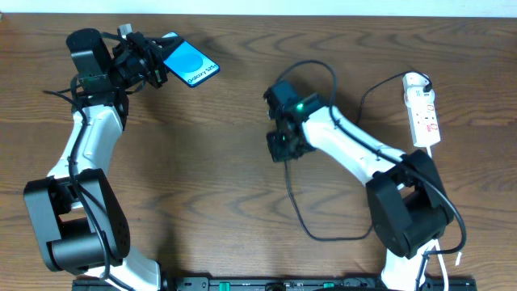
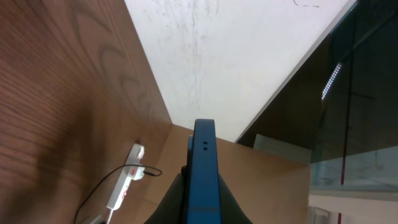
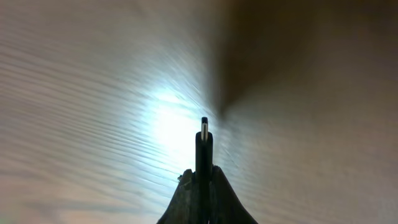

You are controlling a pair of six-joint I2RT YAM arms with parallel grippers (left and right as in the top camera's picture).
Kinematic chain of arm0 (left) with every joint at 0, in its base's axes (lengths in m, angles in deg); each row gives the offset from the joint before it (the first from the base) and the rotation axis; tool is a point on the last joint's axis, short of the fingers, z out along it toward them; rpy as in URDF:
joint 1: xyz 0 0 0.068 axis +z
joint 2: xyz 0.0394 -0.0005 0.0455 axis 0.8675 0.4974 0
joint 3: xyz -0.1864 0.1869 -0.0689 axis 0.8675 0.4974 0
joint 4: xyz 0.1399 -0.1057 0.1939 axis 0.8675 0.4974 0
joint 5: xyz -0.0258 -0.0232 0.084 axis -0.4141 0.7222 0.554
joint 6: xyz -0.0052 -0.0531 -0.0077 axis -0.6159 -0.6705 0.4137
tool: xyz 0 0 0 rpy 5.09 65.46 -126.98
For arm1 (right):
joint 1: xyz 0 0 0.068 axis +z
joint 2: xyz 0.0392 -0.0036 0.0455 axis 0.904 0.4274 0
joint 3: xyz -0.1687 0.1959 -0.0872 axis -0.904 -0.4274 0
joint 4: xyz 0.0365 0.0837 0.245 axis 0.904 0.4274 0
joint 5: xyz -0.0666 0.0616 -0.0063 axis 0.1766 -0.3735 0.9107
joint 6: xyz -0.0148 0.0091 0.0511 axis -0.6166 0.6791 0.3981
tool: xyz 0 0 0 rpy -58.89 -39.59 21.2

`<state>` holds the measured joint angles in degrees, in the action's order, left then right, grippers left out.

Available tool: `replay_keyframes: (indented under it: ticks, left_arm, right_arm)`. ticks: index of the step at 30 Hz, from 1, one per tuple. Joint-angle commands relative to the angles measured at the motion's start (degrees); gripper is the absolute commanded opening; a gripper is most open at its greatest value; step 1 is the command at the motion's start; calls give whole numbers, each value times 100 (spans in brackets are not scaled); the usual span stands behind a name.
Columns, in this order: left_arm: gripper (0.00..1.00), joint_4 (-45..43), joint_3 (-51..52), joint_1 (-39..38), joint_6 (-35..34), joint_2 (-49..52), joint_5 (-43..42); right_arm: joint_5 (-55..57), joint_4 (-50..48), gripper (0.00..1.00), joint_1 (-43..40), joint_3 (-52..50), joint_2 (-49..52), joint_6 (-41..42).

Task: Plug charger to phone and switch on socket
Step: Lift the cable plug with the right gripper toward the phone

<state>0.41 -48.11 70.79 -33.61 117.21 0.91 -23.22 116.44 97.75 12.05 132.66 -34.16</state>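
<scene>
At far left, left hand (image 1: pixel 160 66) around phone (image 1: pixel 192 65).

Phone (image 1: pixel 191 65) with bright blue screen and dark text; black charger (image 3: pixel 204 146); white socket strip (image 1: pixel 422 109) with red marks; brown wood-grain table (image 1: pixel 234 170)

Brown wood-grain tabletop (image 1: pixel 226 162) and its surroundings.
The tabletop is bordered at its far edge by a white scuffed surface (image 2: pixel 236 56), beside which a dark glass pane (image 2: pixel 360 124) with a dotted strip of light (image 2: pixel 331 81) is seen. A black bar (image 1: pixel 266 284) is set along the near edge, and a bright glare patch (image 3: pixel 165 121) is reflected in the grain.
</scene>
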Motion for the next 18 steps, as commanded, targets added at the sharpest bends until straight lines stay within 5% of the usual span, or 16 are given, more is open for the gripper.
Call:
replay_keyframes:
  ticks: [1,18]
  left_arm:
    - [7,-35,-127,15,33,-201,-136]
    - [7,-35,-127,15,37,-201,-136]
  right_arm:
    - [-1036,-153,1,-247,348,11,-376]
    - [-6286,-2236,1,-1967,472,13,-944]
